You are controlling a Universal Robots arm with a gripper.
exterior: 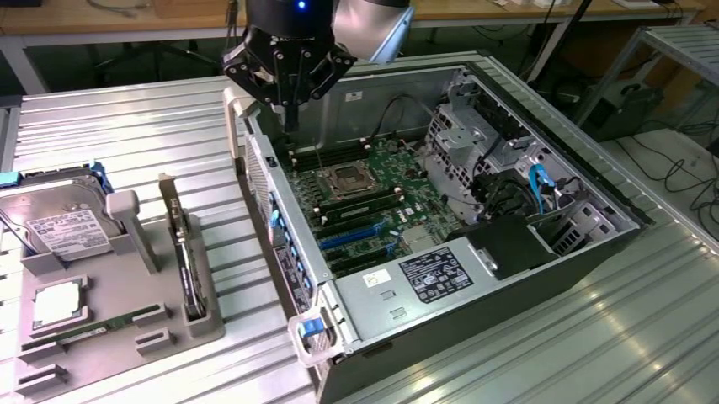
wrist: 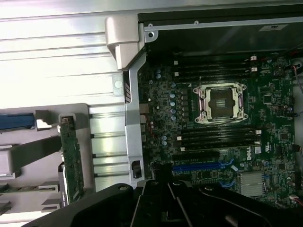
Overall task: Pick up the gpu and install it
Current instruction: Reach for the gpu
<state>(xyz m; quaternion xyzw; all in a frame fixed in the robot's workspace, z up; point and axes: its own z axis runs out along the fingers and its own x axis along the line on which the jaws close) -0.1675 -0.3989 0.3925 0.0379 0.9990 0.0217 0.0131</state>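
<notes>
The gpu (exterior: 180, 246) stands on edge in a slot of the grey holder (exterior: 137, 278) on the exterior view's left, a thin dark card with a metal bracket at its far end. The wrist view shows its green board (wrist: 71, 163) from above. My gripper (exterior: 290, 122) hangs over the far left corner of the open computer case (exterior: 281, 252), well away from the gpu, with its fingers shut together and nothing between them. Its black body (wrist: 158, 198) shows in the wrist view above the motherboard (wrist: 270, 118).
A silver hard drive (exterior: 62, 223), a small silver square part (exterior: 54, 303) and a narrow RAM stick (exterior: 96, 330) also sit in the holder. Inside the case are the CPU socket (exterior: 343, 181), blue slots (exterior: 354, 238), power supply (exterior: 433, 278) and cables (exterior: 540, 189).
</notes>
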